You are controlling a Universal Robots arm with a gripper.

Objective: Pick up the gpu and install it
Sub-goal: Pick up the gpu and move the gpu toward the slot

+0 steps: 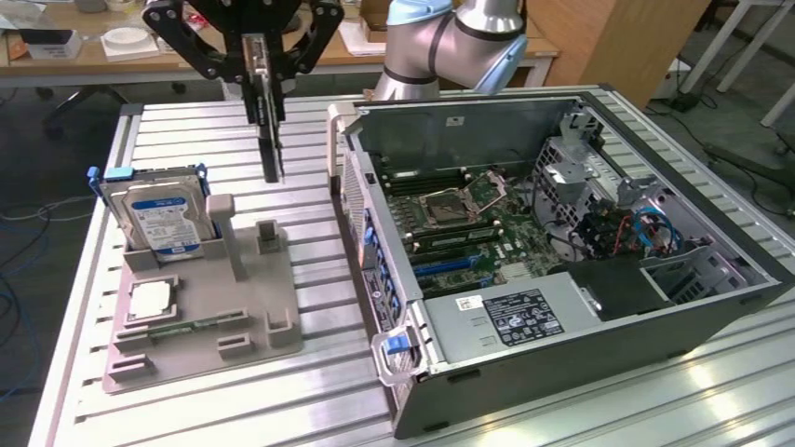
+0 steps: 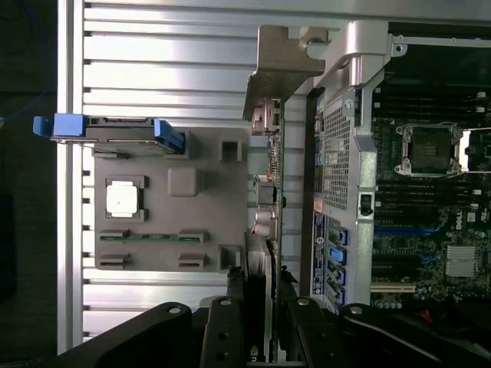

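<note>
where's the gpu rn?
Exterior view: the gpu hangs on edge in the gripper, above the table, between the grey parts tray on the view's left and the open computer case on its right.

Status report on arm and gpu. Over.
Gripper shut on the gpu, card hanging upright above the table. Between gray holder and open computer case, not yet installed. No obstruction seen.

Silver, pale-blue arm (image 1: 435, 47); black jaws

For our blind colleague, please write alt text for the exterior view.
The tool holds a graphics card upright above the table, between a gray tray with a hard drive and an open computer case.
</note>
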